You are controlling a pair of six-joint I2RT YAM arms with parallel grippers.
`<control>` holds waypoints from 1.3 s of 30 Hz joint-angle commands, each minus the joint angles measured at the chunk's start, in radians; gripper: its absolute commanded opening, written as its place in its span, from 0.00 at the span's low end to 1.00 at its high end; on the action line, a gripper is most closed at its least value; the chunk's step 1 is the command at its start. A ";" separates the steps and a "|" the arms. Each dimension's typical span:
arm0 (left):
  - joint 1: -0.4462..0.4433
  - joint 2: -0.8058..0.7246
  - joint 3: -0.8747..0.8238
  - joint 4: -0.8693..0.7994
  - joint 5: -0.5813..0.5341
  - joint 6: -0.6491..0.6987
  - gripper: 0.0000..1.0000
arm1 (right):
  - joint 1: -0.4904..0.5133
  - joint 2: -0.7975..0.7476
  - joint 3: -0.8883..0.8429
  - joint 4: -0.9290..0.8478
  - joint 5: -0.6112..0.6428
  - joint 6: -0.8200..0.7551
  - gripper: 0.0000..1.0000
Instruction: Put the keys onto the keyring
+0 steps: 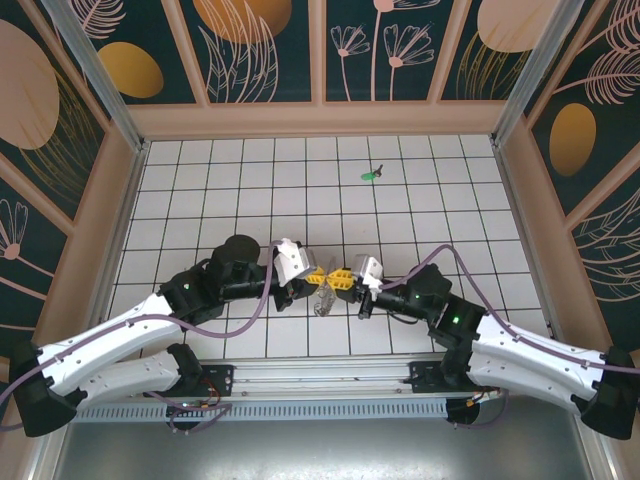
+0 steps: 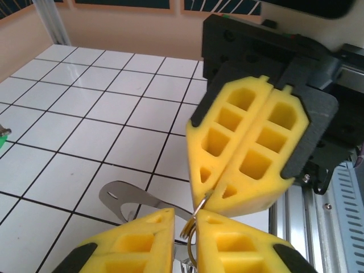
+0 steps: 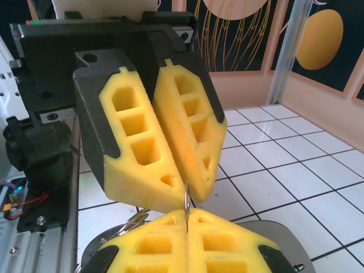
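My two grippers meet tip to tip above the near middle of the floor. The left gripper (image 1: 318, 275) is slightly open and the right gripper (image 1: 345, 279) is shut on the keyring (image 1: 331, 277), a thin metallic loop. In the left wrist view the keyring (image 2: 196, 223) sits between my left fingertips (image 2: 190, 230), its upper end pinched by the right gripper (image 2: 211, 192). From the right wrist, the keyring (image 3: 186, 200) stands on edge between my right gripper (image 3: 186, 226) and the left gripper (image 3: 185, 190). A tiny green key (image 1: 373, 174) lies far back on the tiles, apart from both.
Flat grey metal pieces (image 1: 323, 298) hang from the ring under the grippers; one curved blade (image 2: 122, 199) shows below the left fingers. White tiled floor (image 1: 250, 180) stretches back to the patterned walls. An aluminium rail (image 1: 300, 385) runs along the near edge.
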 commanded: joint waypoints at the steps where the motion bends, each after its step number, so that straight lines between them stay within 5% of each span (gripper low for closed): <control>1: -0.002 0.022 0.035 0.012 -0.053 0.017 0.16 | 0.050 0.006 0.053 0.025 0.068 -0.060 0.00; 9: -0.004 0.063 0.045 0.014 -0.065 0.033 0.00 | 0.100 0.012 0.056 0.047 0.109 -0.080 0.00; 14: -0.003 -0.002 0.002 0.080 -0.062 0.028 0.00 | 0.108 -0.022 0.042 0.056 0.093 -0.064 0.00; 18: -0.003 -0.053 -0.020 0.124 -0.001 0.012 0.00 | 0.107 -0.073 -0.001 0.078 0.103 -0.024 0.22; 21: -0.002 -0.064 -0.022 0.139 0.047 0.004 0.00 | 0.105 -0.086 -0.006 0.065 0.109 -0.007 0.29; 39: -0.003 -0.085 -0.019 0.139 0.109 0.009 0.00 | 0.097 -0.110 -0.001 0.067 0.176 0.000 0.32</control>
